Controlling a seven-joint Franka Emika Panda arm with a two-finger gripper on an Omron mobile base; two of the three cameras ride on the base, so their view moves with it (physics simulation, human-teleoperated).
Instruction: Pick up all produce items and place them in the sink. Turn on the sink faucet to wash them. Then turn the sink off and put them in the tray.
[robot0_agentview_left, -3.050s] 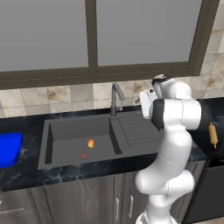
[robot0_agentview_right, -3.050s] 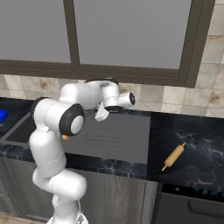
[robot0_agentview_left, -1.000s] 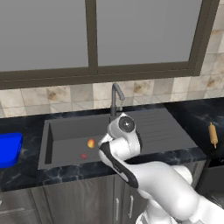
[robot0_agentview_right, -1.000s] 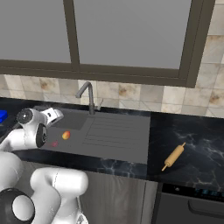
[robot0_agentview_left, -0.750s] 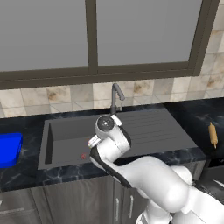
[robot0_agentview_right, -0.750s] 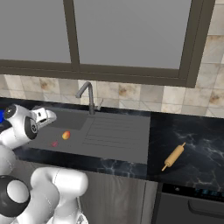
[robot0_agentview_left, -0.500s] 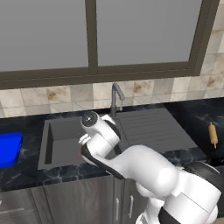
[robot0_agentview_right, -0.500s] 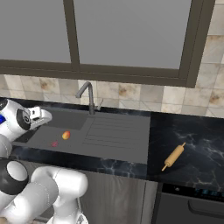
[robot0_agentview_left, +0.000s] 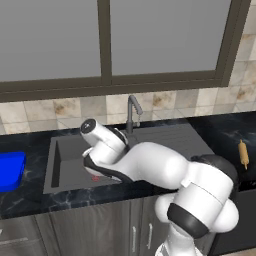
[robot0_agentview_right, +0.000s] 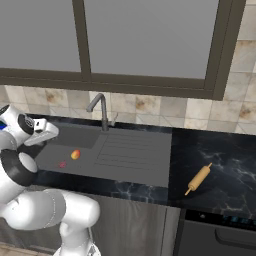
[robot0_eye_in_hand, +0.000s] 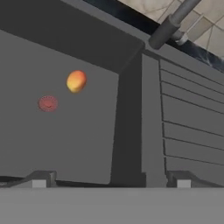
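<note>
Fruit (robot0_eye_in_hand: 76, 81) sits upper left of hand view on sink (robot0_eye_in_hand: 87, 144) floor near the red drain, prob light, smooth, rolls easy, so w/ hand (robot0_agentview_right: 44, 134) released, take it across its middle.

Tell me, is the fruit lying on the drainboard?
No. The fruit lies on the basin floor of the sink, beside the red drain.

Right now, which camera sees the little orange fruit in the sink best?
The hand view: the fruit looks big and unblocked on the sink floor. The right base view shows it tiny. In the left base view the arm covers that spot.
</note>
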